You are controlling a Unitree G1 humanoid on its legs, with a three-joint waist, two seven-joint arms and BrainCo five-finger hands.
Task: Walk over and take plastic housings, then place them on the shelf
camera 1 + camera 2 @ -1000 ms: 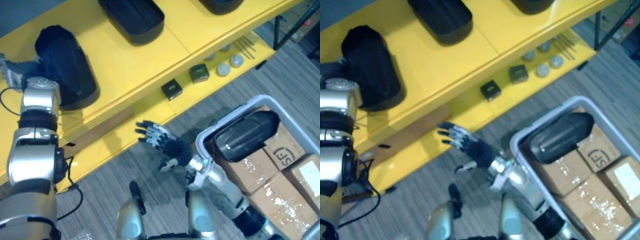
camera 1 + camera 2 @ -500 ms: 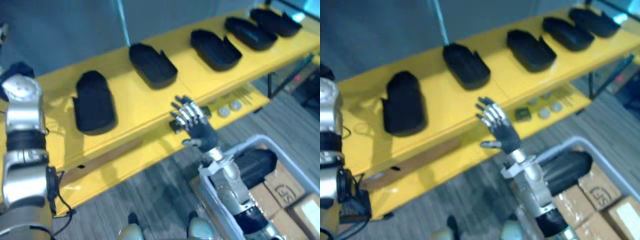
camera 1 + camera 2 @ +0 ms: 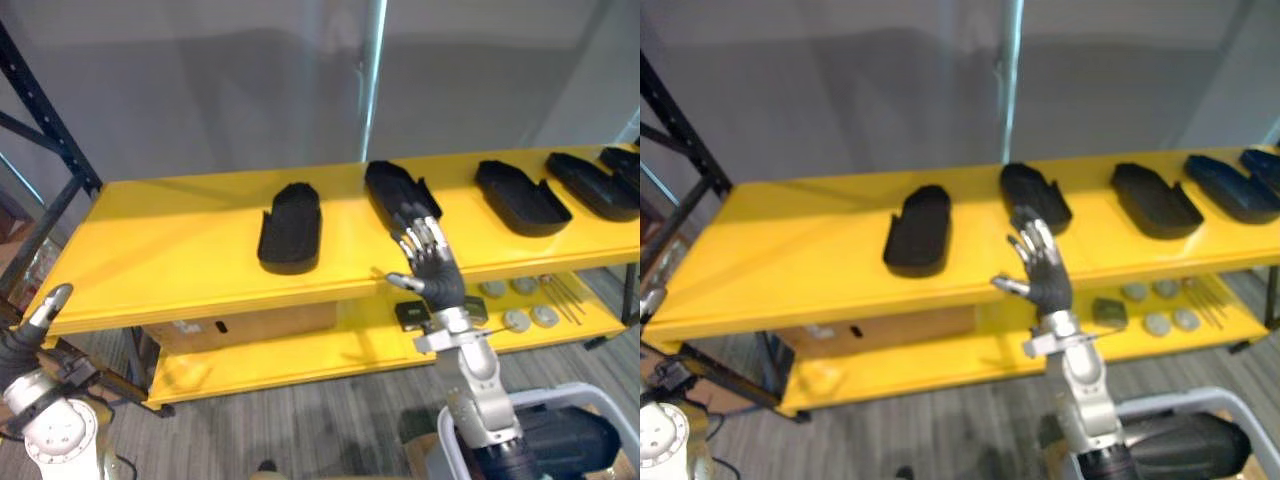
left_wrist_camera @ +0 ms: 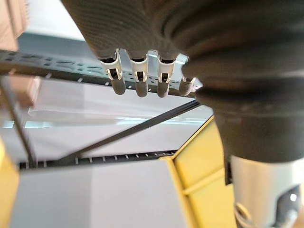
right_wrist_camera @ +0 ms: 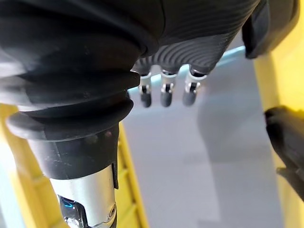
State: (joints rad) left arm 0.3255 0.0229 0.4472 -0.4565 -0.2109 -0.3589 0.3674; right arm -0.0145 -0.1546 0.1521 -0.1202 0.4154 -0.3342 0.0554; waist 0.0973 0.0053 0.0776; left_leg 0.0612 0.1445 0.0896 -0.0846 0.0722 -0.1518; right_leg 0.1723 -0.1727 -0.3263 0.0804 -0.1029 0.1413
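While both hands are released and empty, the right hand raised before the shelf, the left hand low at near left, plastic housings lie along the shelf; next, presumably, fetch the housing in the near-right bin.

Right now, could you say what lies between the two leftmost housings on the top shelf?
Bare yellow shelf top between the leftmost housing and the second housing, in both eye views.

Shows right robot hand, fingers relaxed and empty. Shows black plastic housing against yellow shelf, apart from fingers.
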